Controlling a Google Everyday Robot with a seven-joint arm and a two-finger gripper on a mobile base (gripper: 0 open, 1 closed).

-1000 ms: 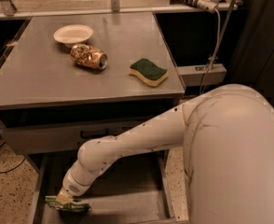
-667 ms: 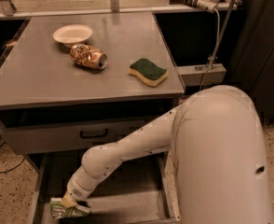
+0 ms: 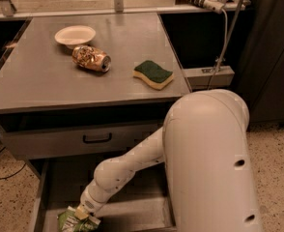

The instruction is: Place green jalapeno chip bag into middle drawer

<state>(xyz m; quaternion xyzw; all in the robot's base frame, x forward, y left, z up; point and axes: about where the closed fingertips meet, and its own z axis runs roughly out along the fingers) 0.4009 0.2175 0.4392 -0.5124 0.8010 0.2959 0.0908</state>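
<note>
Green foil meets the tip of my gripper (image 3: 85,212), low at the near left. My jaws clamp it. The green jalapeno chip bag (image 3: 74,222) lies just left and nearer, its long side running left to right, already over the floor of the middle drawer (image 3: 60,187). I judge letting go is all that remains.

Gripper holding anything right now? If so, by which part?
The gripper, low in the middle drawer, appears to hold the green jalapeno chip bag by its upper edge.
</note>
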